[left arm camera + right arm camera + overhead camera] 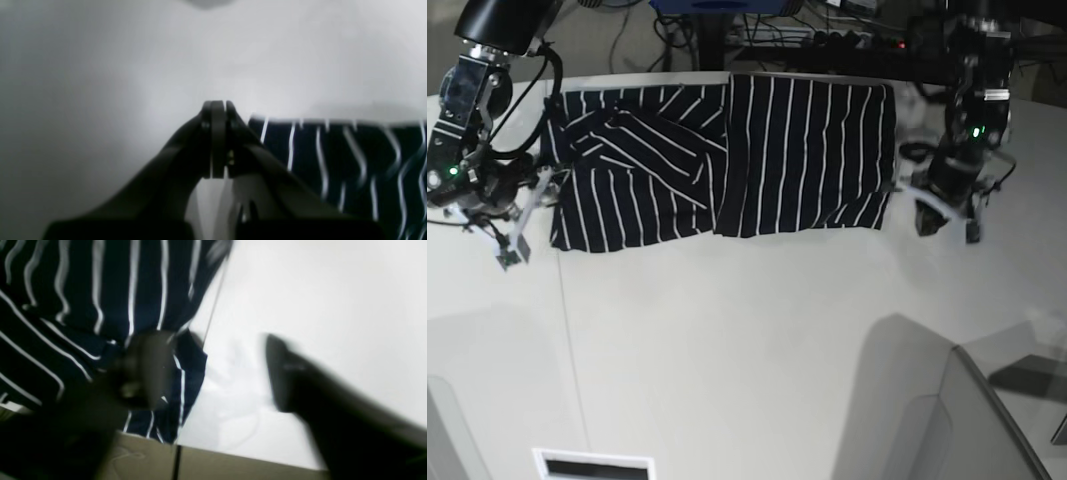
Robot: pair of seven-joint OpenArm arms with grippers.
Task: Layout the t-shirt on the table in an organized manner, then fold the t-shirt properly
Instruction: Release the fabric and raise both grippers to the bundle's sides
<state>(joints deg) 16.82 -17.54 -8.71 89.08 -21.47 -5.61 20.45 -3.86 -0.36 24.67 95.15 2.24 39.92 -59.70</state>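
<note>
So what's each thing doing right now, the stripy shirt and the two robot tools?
t-shirt: lying on the table, partly folded, one half smooth, the other half wrinkled with overlapping folds.
left tool: shut, holding nothing, beside the shirt's edge.
right tool: open, at the shirt's edge, not gripping it.
table: off-white, carrying the shirt.
</note>
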